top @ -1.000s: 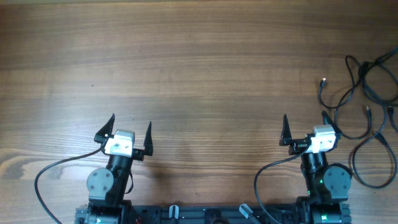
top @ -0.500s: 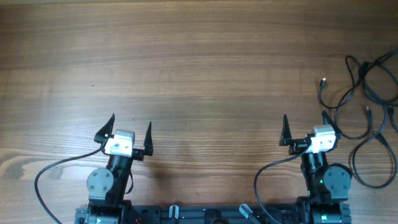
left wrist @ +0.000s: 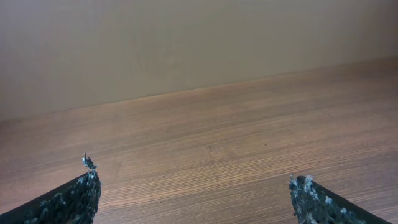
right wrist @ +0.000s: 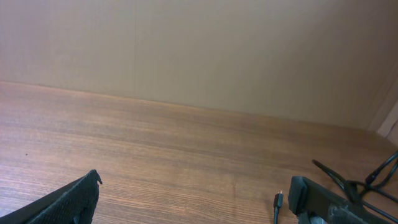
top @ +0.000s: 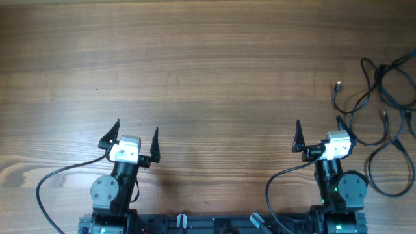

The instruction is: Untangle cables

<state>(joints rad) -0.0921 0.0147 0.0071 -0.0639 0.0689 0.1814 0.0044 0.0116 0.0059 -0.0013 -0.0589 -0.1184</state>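
The cables [top: 385, 97] lie in a loose tangle at the right edge of the wooden table [top: 208, 58]. They run from the far right corner down to a loop near the front, and some of it passes out of the overhead view. One small metal-tipped plug [top: 338, 84] sticks out on the left side of the tangle.

The right gripper [top: 318, 122] sits just left of the tangle, a little nearer than that plug and not touching any cord. Its two dark fingers are spread wide with nothing between them. In the right wrist view, the cords and a plug show beyond the right-hand finger [right wrist: 317, 200].

The left gripper [top: 137, 125] is well apart from the cables, over bare wood on the left. Its fingers are also spread wide and hold nothing.
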